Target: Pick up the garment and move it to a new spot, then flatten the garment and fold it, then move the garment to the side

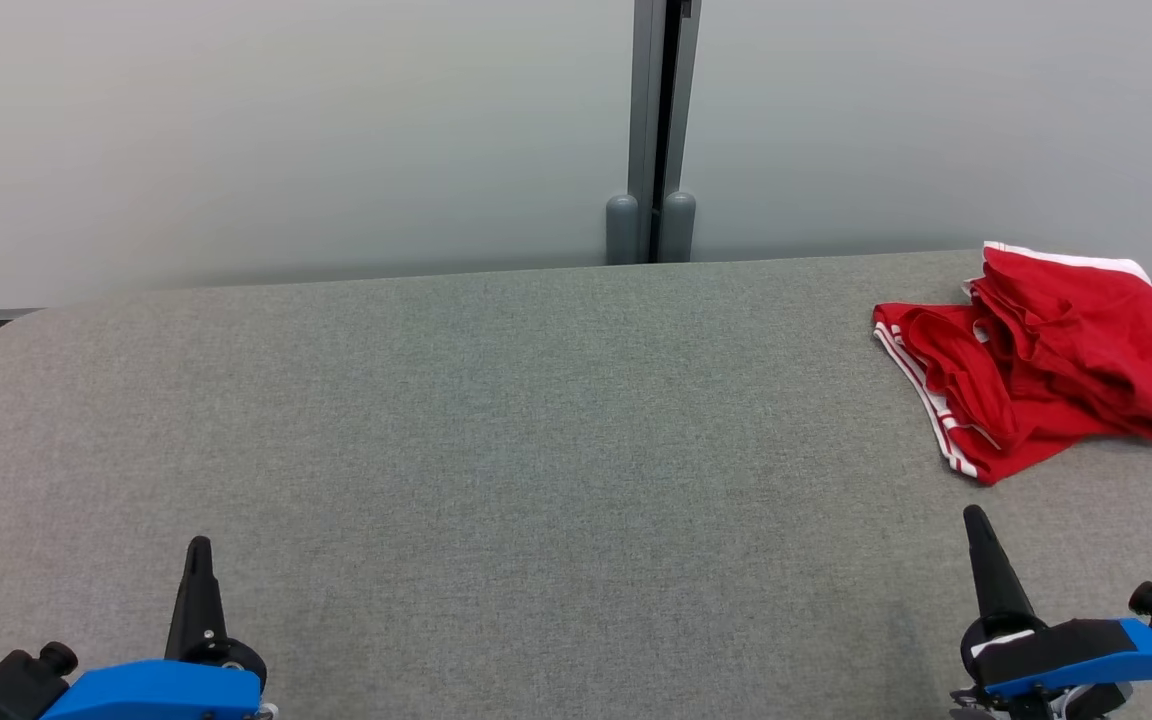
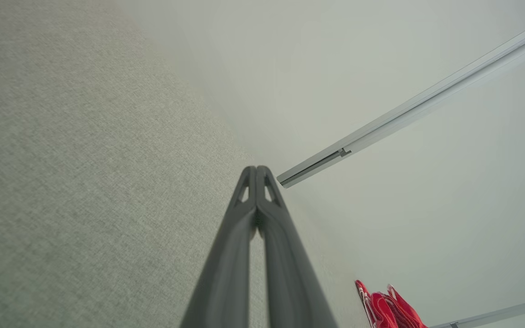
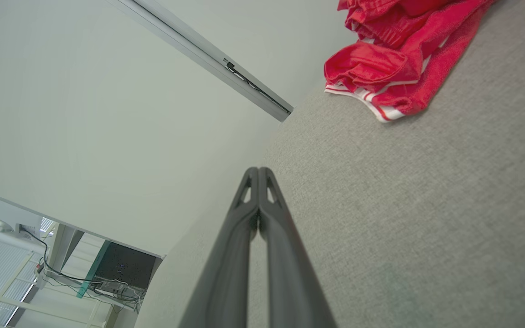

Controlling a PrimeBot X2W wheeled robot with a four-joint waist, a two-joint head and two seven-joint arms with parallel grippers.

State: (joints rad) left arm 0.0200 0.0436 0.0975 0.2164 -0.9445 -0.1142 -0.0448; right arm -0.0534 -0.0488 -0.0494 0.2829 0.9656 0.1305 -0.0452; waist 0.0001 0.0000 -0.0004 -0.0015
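The garment (image 1: 1046,350) is a red piece with white stripes along its edges, lying crumpled at the far right of the grey table (image 1: 496,430). It also shows in the right wrist view as the garment (image 3: 394,50) and at the lower edge of the left wrist view as the garment (image 2: 390,310). My right gripper (image 1: 976,520) is shut and empty, a short way in front of the garment. At the near left, my left gripper (image 1: 199,548) is shut with nothing in it. In each wrist view the fingertips meet, on the left gripper (image 2: 256,169) and the right gripper (image 3: 259,170).
A pale wall with a grey vertical post (image 1: 658,130) stands right behind the table's far edge. The table's corners are rounded. Beyond the table in the right wrist view is a desk with cables (image 3: 84,278).
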